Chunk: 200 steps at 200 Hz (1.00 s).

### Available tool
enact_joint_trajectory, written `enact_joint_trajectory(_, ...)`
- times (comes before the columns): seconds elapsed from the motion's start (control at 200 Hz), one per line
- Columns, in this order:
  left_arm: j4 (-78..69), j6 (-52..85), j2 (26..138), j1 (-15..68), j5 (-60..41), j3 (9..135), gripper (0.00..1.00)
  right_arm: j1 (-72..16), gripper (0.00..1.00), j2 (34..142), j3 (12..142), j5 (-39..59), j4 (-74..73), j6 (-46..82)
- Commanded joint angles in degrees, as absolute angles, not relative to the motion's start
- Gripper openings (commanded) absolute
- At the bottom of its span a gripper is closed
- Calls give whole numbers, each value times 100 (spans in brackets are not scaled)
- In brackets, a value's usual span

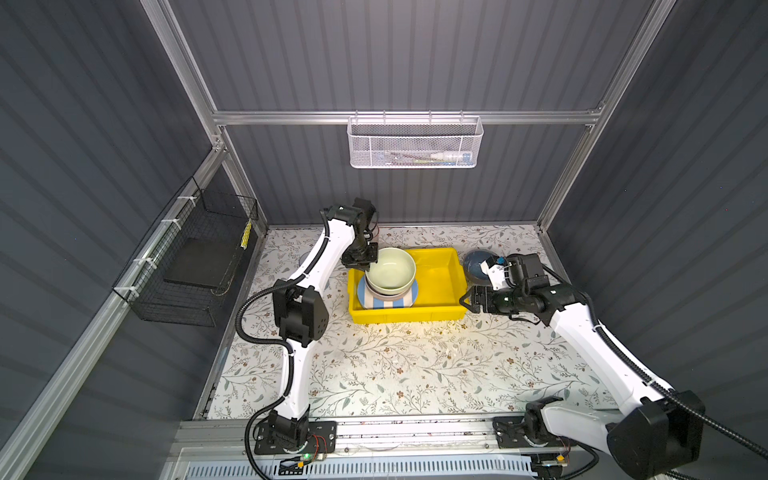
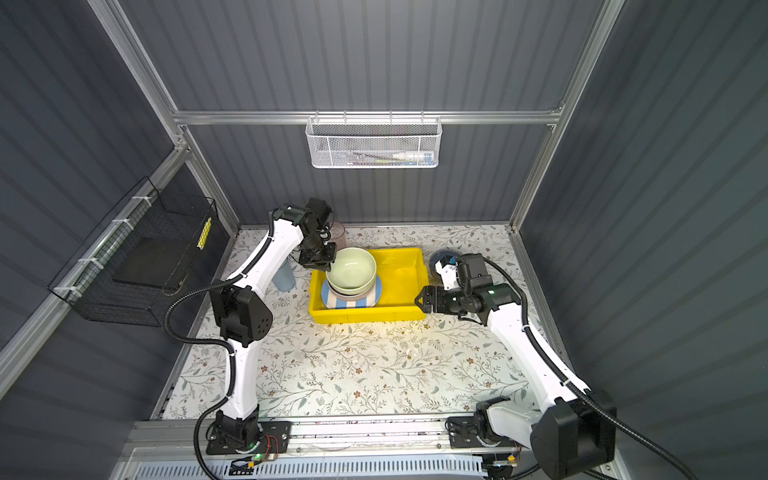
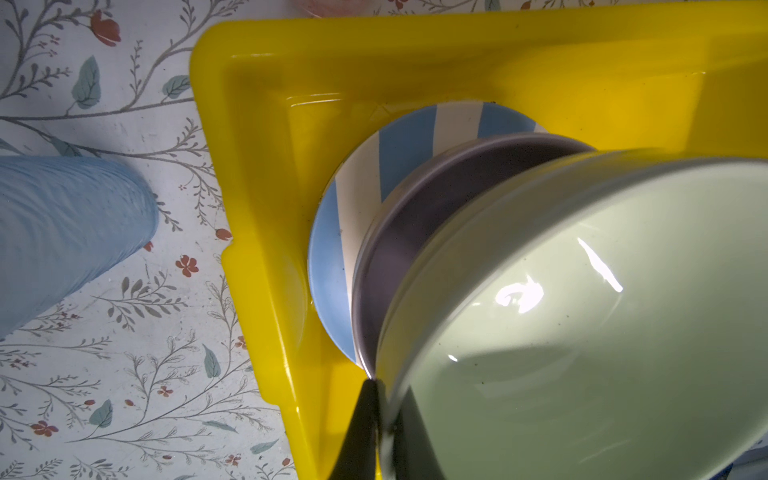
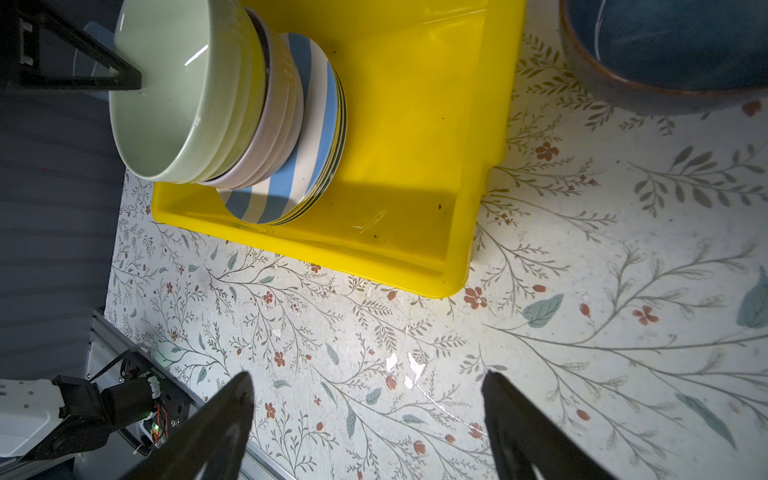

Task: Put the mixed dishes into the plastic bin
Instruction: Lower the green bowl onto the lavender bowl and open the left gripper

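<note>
The yellow plastic bin (image 1: 407,316) (image 2: 365,318) (image 3: 266,124) (image 4: 415,124) holds a stack at its left end. A blue-white striped plate (image 1: 384,304) (image 3: 361,187) (image 4: 282,191) tops other plates. On it sits a lilac bowl (image 3: 415,216) (image 4: 278,124), with a pale green bowl (image 1: 390,270) (image 2: 351,270) (image 3: 582,332) (image 4: 166,83) nested inside. My left gripper (image 1: 362,261) (image 3: 376,388) is shut on the green bowl's rim. My right gripper (image 1: 465,300) (image 4: 365,378) hangs open and empty over the table beside the bin's right end. A blue bowl (image 1: 473,264) (image 4: 665,41) stands behind it.
A blue tumbler (image 2: 284,276) (image 3: 62,232) stands left of the bin and a pink tumbler behind its left end, near my left arm. A white mesh basket (image 1: 413,143) hangs on the back wall. A black wire basket (image 1: 195,266) hangs on the left wall.
</note>
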State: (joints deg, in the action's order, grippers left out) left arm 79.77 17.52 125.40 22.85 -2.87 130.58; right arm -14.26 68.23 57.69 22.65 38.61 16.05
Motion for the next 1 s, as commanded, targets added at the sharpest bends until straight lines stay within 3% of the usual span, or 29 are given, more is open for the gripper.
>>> enact_joint_trajectory(0.0, 8015, 1685, 12498, 2312, -448, 13340, 0, -1402, 87, 6736, 5713, 2259, 3894, 1602)
enact_joint_trajectory(0.71, 7726, 1636, 12436, 2311, -430, 12708, 0, -1402, 88, 6691, 5634, 2220, 3858, 1626)
enact_joint_trajectory(0.996, 7605, 1775, 12231, 2311, -392, 12591, 22, -1402, 88, 6695, 5656, 2154, 3825, 1652)
